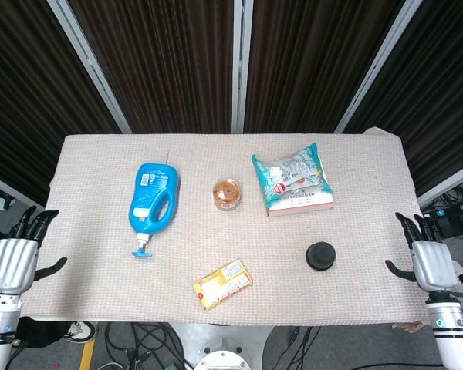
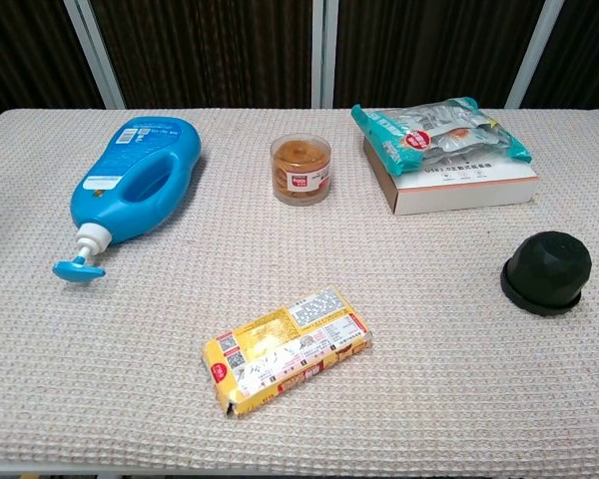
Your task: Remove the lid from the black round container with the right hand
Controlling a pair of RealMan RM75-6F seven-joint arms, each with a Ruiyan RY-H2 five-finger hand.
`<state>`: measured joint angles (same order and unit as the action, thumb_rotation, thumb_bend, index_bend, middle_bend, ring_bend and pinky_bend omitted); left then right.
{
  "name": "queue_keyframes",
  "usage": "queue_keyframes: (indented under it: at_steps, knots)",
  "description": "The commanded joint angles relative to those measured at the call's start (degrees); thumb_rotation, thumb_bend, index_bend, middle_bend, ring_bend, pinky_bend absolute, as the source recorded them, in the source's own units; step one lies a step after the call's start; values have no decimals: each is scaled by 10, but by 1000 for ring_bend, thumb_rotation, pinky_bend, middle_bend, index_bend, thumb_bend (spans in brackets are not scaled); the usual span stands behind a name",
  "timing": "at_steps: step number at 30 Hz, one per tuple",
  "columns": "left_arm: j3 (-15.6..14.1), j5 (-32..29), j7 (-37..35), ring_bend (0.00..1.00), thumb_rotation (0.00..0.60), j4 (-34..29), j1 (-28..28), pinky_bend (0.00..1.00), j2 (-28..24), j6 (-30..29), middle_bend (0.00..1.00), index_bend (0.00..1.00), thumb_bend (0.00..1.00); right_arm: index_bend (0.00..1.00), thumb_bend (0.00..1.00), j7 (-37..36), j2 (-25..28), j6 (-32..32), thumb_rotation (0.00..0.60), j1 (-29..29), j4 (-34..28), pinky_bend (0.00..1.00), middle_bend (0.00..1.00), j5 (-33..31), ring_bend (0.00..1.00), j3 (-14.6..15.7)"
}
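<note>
The black round container (image 1: 320, 255) stands on the table's right front part with its domed lid on; the chest view shows the same black round container (image 2: 546, 271) at the right. My right hand (image 1: 426, 261) hangs off the table's right edge, fingers spread and holding nothing, well to the right of the container. My left hand (image 1: 15, 258) is off the left edge, also spread and empty. Neither hand appears in the chest view.
A blue pump bottle (image 1: 152, 200) lies on its side at the left. A small clear jar (image 1: 227, 193) stands mid-table. A snack bag on a white box (image 1: 295, 181) sits behind the container. A yellow packet (image 1: 222, 283) lies near the front edge.
</note>
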<state>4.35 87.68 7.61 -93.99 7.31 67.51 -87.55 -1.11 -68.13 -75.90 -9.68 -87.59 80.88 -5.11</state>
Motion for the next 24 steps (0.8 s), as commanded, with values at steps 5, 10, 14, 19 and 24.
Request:
queue_keyframes:
  at_steps: [5,10,14,19,24]
  knots:
    - [-6,2,-20,62,600,25,-2,313,15,1,154,138,133,15,101,-11,-24,56,600,-26,4,0,139,0,0,13]
    - [-7,0,-28,62,600,38,-3,313,19,0,154,138,133,15,101,-1,-52,94,600,-50,23,0,139,-5,0,14]
    - [-6,-2,-35,62,600,43,-5,313,20,-2,154,138,133,15,101,20,-72,118,600,-65,32,0,138,-13,0,15]
    - [-9,1,-40,62,600,46,-6,313,15,-2,154,138,133,15,101,40,-90,144,600,-80,45,0,128,-28,0,14]
    - [-8,0,-45,62,600,48,-7,313,13,-3,154,138,134,16,101,41,-105,161,600,-94,51,0,124,-34,0,13]
